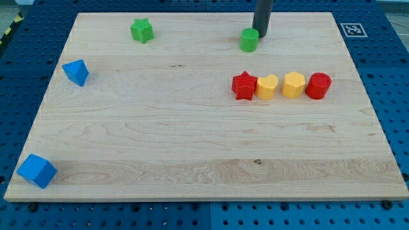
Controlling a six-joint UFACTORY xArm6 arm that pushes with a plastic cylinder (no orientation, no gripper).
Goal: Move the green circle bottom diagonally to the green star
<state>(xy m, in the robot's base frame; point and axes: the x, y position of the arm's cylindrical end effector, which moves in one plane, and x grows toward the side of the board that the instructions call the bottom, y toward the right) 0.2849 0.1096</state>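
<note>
The green circle [249, 40] sits near the view's top, right of centre, on the wooden board [192, 147]. The green star [142, 30] lies far to its left near the top edge. My tip [261, 34] stands just right of and slightly above the green circle, touching or nearly touching its upper right side. The dark rod rises from there out of the view's top.
A row of blocks lies below the green circle: red star [244, 85], yellow heart [267, 86], yellow hexagon [293, 84], red cylinder [317, 85]. A blue block [76, 72] sits at the left edge, a blue cube [36, 170] at the bottom left corner.
</note>
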